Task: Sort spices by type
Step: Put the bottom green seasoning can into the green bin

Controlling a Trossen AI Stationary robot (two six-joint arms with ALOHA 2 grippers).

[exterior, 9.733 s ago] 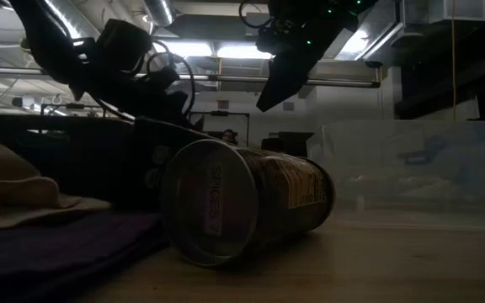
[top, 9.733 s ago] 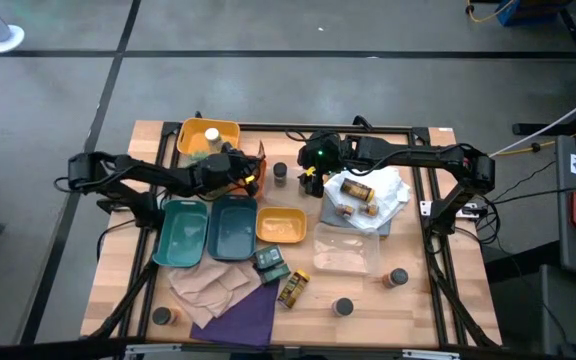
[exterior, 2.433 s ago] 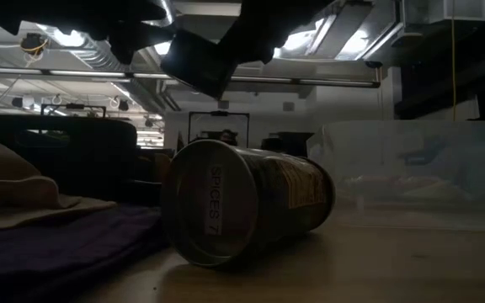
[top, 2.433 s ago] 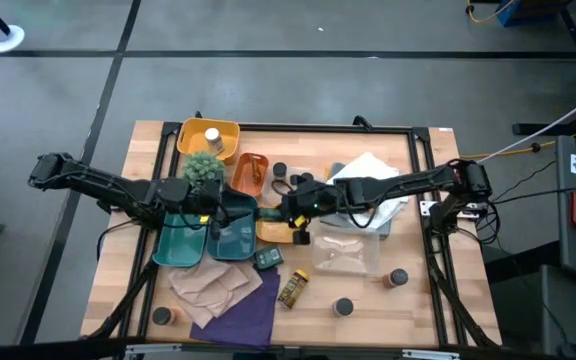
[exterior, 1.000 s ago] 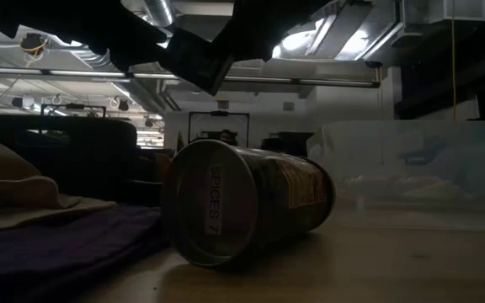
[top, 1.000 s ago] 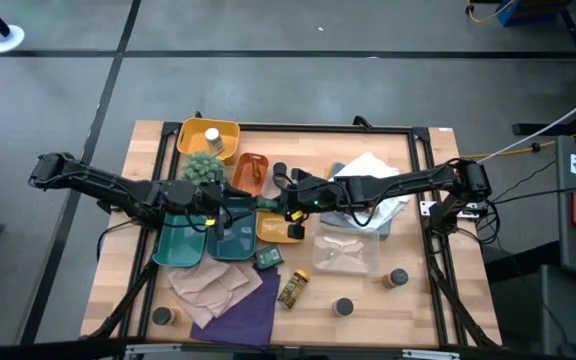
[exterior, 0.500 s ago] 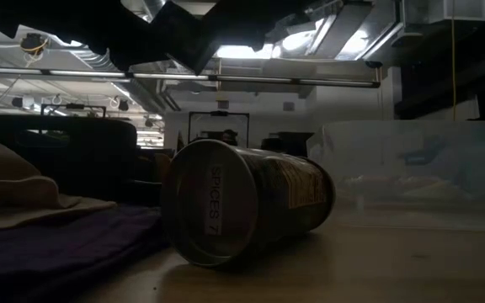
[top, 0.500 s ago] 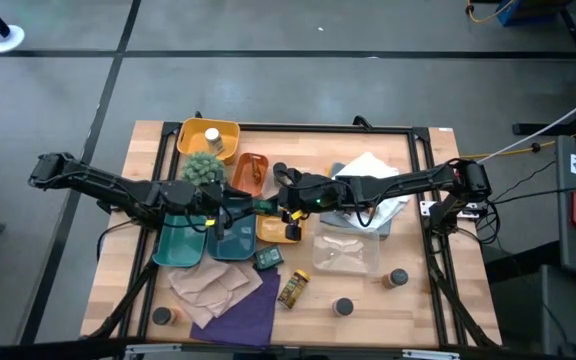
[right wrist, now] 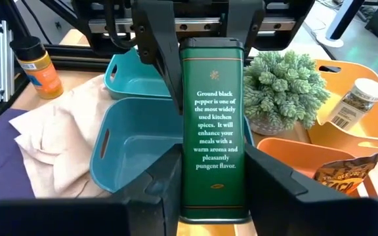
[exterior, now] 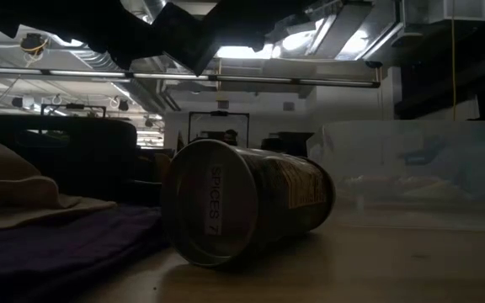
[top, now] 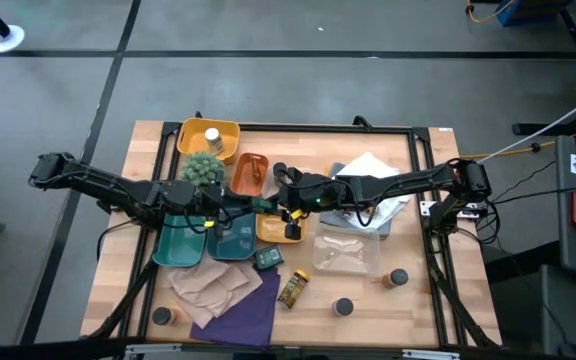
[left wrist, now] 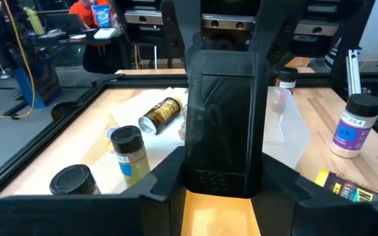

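A green rectangular black-pepper tin (right wrist: 212, 124) is held in the air between my two grippers, above the teal trays (top: 230, 232) and the orange tray (top: 280, 228). My right gripper (right wrist: 212, 196) is shut on one end of it. My left gripper (left wrist: 222, 190) is shut on the other end. In the high view the tin (top: 264, 205) bridges the two arms. Small spice jars stand around: one in the yellow tray (top: 211, 136), some on the wood (top: 398, 277) (top: 343, 307) (top: 160, 316). One jar lies on its side (exterior: 242, 202). My left gripper pinches the tin's far end (right wrist: 188, 59) between its two fingers (right wrist: 165, 62), one on each narrow side, coming level from the table's left, along the tin. The tin is lifted clear. My right gripper pinches the tin's near end (right wrist: 212, 196) between its two fingers (right wrist: 166, 190), coming level from the table's right, along the tin, with the printed face toward its camera.
A spiky green plant (top: 204, 166) and an orange tray with a packet (top: 249, 173) stand just beyond the arms. A clear box (top: 346, 252), white cloth (top: 373, 190), beige cloth and purple cloth (top: 230, 300), another green tin (top: 268, 259) and a lying jar (top: 292, 288) fill the near side.
My right gripper has shifted a little toward the table's left, bringing the green tin's end between my left gripper's fingers. In the last half second both arms have kept still.
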